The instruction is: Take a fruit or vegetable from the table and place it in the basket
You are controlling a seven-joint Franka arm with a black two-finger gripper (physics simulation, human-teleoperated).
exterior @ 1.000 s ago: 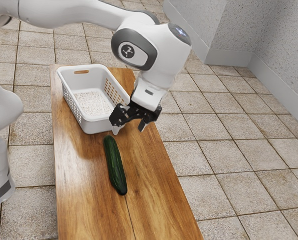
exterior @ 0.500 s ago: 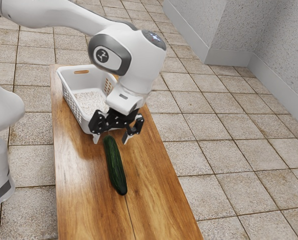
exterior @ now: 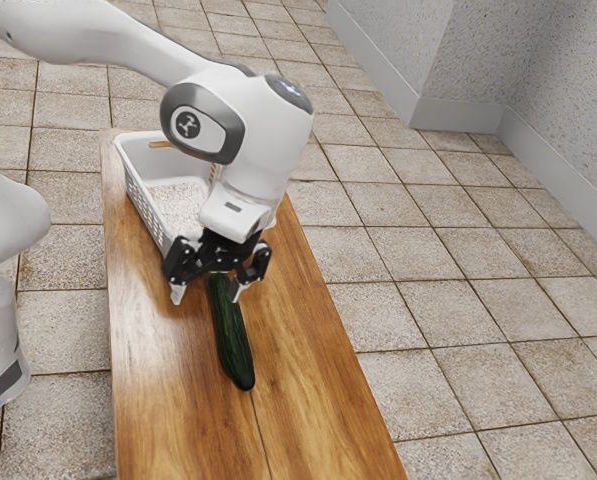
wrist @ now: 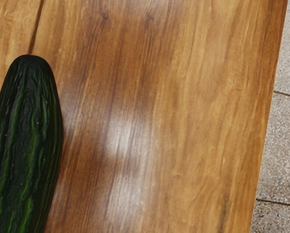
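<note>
The black metal two-finger gripper [exterior: 207, 293] hangs spread open near the long dark-green cucumber's [exterior: 232, 335] far end — presumably to clasp it there.

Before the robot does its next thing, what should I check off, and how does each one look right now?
1. Cucumber lying on the table: ok.
2. Claw open, with nothing gripped: ok.
3. Claw centred over the cucumber: not ok, it seems; the wrist view has the cucumber well off to one side.
4. Claw low enough to grip: cannot tell; the height above the table is hard to judge.
5. Basket standing upright on the table: ok.
6. Room inside the basket: cannot tell fully; the part that shows is free, but the arm hides some of it.
</note>
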